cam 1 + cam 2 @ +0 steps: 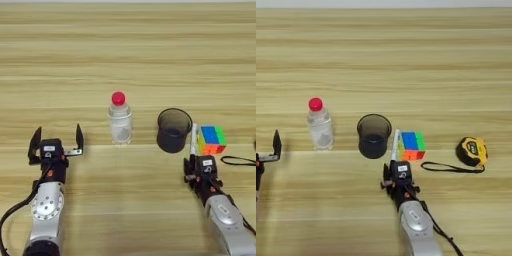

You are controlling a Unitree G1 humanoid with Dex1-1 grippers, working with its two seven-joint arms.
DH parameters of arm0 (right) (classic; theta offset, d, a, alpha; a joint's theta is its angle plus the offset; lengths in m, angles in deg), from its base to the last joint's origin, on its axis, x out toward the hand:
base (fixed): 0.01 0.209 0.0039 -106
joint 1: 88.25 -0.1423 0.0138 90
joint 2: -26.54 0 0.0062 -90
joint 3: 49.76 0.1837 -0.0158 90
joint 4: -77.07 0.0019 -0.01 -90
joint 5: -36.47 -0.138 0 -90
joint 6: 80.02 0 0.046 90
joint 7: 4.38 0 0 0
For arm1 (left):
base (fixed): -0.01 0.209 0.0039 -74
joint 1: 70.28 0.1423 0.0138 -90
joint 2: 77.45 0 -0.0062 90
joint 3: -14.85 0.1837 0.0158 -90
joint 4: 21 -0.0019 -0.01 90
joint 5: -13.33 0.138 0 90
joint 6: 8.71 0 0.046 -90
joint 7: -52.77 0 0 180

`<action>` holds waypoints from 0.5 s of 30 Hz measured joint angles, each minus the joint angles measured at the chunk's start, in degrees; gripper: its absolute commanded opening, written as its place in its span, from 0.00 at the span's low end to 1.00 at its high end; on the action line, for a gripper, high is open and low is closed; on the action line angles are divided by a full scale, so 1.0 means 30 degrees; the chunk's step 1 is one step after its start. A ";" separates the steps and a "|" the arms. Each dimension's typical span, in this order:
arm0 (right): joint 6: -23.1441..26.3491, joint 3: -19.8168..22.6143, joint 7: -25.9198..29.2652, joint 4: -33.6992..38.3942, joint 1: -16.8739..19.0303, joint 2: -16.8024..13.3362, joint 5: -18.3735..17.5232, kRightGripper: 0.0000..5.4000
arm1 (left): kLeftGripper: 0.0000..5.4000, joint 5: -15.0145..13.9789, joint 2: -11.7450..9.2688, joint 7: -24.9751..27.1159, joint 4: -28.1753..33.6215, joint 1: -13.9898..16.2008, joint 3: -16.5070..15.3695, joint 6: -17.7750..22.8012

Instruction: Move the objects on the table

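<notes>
The big wooden table (130, 50) fills the view, with long stripes running side to side. 2 robot arms come up from its near edge. The left gripper (56, 142) rests near the near left corner with its 2 black fingers spread wide, holding nothing. The right gripper (395, 167) sits at the near edge, and its fingers are closing around the near end of the slim white marker (395, 144). The marker lies flat between the cup and the cube.

A clear bottle (120, 121) with a red cap stands upright around the middle of the table. To its right is a dark cup (174, 130). Just right of the cup is the colourful puzzle cube (412, 145). Further right, toward the right edge, lies the yellow-and-black tape measure (472, 151). Its black cord (451, 169) trails left toward the cube
</notes>
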 measured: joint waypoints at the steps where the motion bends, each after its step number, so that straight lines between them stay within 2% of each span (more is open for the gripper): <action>1: -0.0107 0.0062 -0.0011 -0.0150 -0.0103 -0.0015 0.0001 0.23 | 1.00 0.0000 0.0000 0.0000 0.0000 0.0000 -0.0002 0.0000; 5: -0.0526 0.0207 -0.0047 -0.0785 -0.0463 -0.0051 0.0011 0.14 | 1.00 0.0000 -0.0001 -0.0004 0.0000 0.0000 -0.0004 0.0000; 15: -0.1056 0.0270 -0.0696 -0.1198 -0.0605 -0.0092 0.0263 0.14 | 1.00 0.0002 -0.0001 -0.0008 0.0000 0.0000 -0.0007 -0.0001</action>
